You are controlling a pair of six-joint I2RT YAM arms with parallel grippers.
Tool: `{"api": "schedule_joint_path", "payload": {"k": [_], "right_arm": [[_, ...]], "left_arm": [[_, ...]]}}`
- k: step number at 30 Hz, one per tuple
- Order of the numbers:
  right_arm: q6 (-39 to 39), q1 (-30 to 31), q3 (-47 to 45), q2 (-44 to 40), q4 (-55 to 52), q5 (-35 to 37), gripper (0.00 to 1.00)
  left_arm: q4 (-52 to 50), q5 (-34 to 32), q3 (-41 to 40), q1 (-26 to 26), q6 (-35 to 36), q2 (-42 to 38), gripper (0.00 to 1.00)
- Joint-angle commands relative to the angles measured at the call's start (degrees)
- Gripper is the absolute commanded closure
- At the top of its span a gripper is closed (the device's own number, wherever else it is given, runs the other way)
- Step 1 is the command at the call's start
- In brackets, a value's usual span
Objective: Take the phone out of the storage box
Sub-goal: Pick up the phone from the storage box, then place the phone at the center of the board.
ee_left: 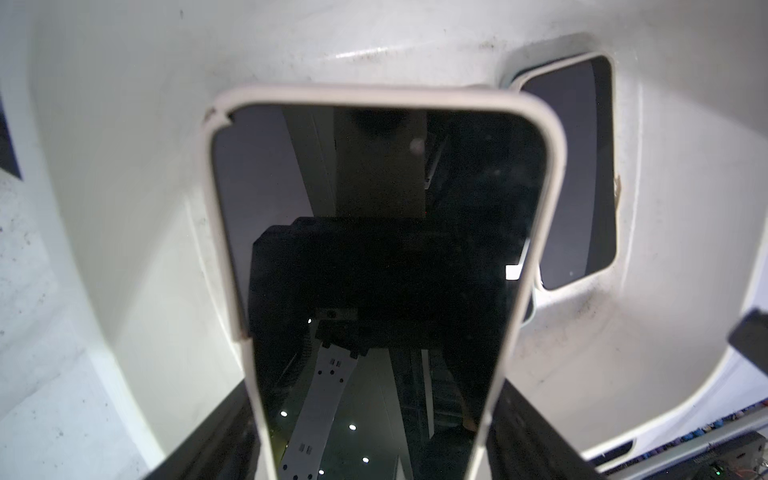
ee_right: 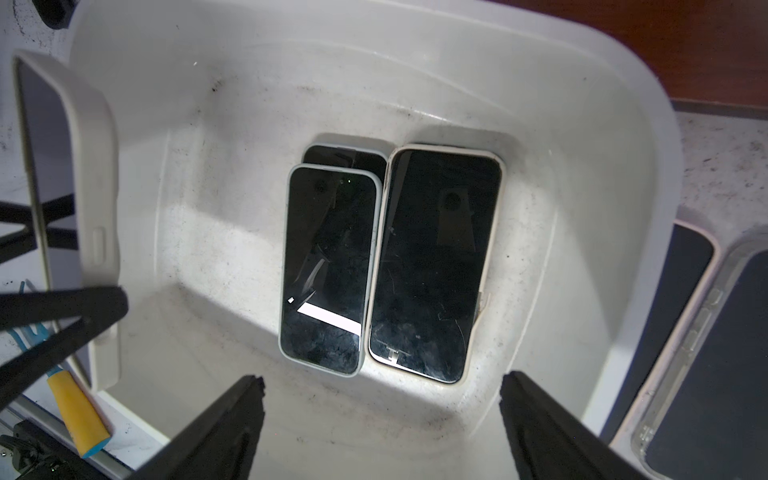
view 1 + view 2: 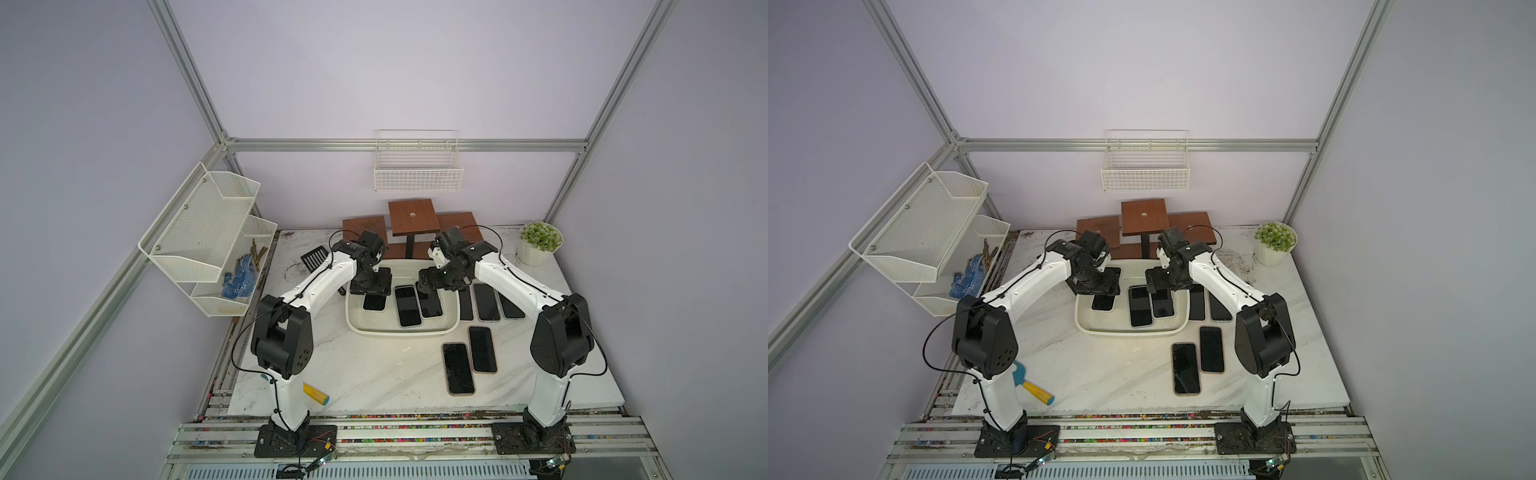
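your left arm rises from its base, folds at the elbow and reaches forward over the white marble desk (image 3: pixel 374 374). the wrist is bent down, so the left tool (image 1: pixel 376 392) points into the left end of the wide, shallow white plastic storage box (image 3: pixel 399 332). its fingers are clamped on the two long edges of the phone in the cream-white case (image 1: pixel 374 187), dark screen facing the wrist camera. in the right wrist view that phone stands tilted and raised off the box floor, close to the left wall and inside the rim.

your right arm mirrors the pose, forearm angled in from the right and wrist turned down. the right tool (image 2: pixel 382 378) hangs over the box with its fingers spread wide and nothing between them. below it two phones lie flat and touching, the phone in a pale grey case (image 2: pixel 328 266) and the phone in a beige case (image 2: pixel 436 266). a third dark phone (image 2: pixel 345 158) peeks from under the grey one. more dark phones (image 3: pixel 482 349) lie flat on the desk, right of the box.
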Motion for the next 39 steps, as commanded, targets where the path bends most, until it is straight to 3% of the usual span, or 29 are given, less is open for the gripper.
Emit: {"api": "schedule_joint_path", "payload": {"k": [1, 10, 19, 26, 31, 39], "right_arm": [[0.63, -0.26, 1.29, -1.66, 1.95, -0.98, 0.06], [0.68, -0.33, 1.37, -0.06, 2.70, -2.77, 0.06], [0.49, -0.22, 1.33, 0.52, 2.70, -5.36, 0.06], [1.12, 0.63, 1.78, 0.38, 2.91, -6.65, 0.05], [-0.04, 2.51, 1.92, 1.18, 0.57, -3.47, 0.05], [0.24, 4.62, 0.06, 1.89, -0.77, -1.08, 0.05]], "left_arm": [[0.04, 0.23, -4.47, -2.17, -3.79, -7.95, 0.29], [0.44, -4.46, -23.55, -11.32, -14.55, -26.99, 0.28], [2.38, -8.54, -37.65, -19.75, -25.07, -37.27, 0.28], [8.97, -9.51, -43.98, -21.32, -28.16, -36.43, 0.27], [15.00, -9.91, -46.93, -21.33, -27.55, -32.58, 0.25], [18.81, -9.31, -47.52, -21.34, -25.90, -25.52, 0.22]]}}
